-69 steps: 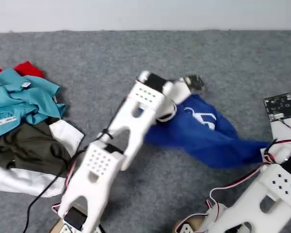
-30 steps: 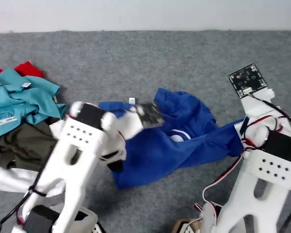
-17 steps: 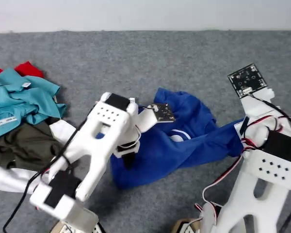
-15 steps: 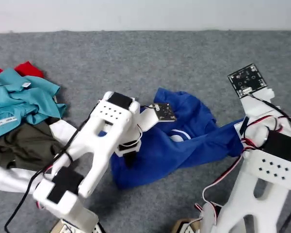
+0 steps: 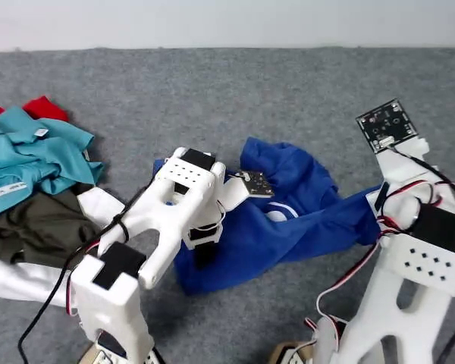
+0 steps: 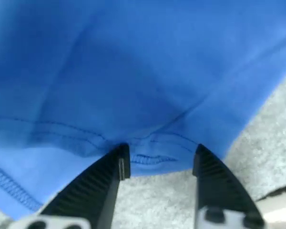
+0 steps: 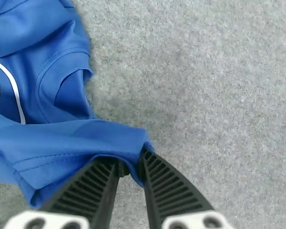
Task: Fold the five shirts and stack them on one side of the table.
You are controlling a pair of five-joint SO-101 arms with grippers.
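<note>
A blue shirt lies crumpled in the middle of the grey carpet. My left gripper hangs over its near left part. In the left wrist view the gripper is open, and the fingers straddle the blue shirt's stitched hem just above the carpet. My right gripper is at the shirt's right end. In the right wrist view it is shut on a bunched corner of the blue shirt.
At the left edge lies a heap of other shirts: teal over red, dark olive and white. Bare grey carpet stretches along the far side and the far right.
My left arm has swung rightward over the blue shirt's near left part. The shirt and the right arm have stayed put over the last second.
</note>
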